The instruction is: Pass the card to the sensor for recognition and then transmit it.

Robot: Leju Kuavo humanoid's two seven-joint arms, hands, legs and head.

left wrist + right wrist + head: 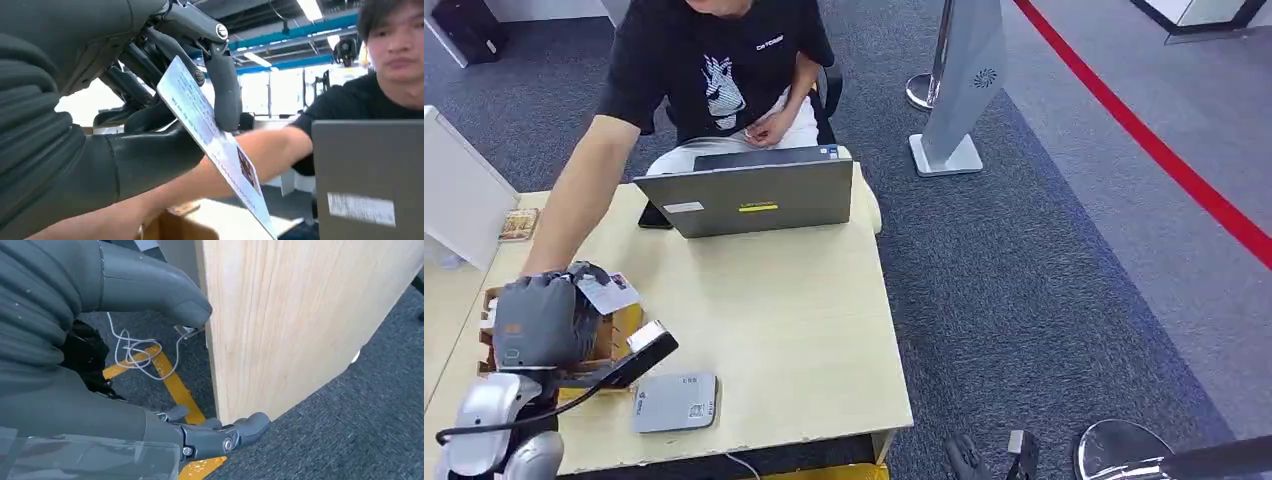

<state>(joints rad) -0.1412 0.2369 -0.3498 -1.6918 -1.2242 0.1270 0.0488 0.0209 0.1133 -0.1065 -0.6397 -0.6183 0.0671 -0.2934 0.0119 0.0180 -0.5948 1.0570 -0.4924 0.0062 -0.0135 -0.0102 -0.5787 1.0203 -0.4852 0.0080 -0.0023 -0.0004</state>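
My left hand is raised over the table's left side and pinches a white printed card between thumb and a finger. In the left wrist view the card stands tilted on edge in my left hand. My black wrist camera on its mount sits just right of this hand, and a flat grey reader lies in front of it. A person's arm reaches to my left hand; their hand is hidden behind it. My right hand hangs low beside the table, its fingers apart and holding nothing.
The person sits behind a grey laptop at the far edge of the wooden table. A cardboard box lies under my left hand. The table's side panel stands close to my right hand, with cables on the carpet.
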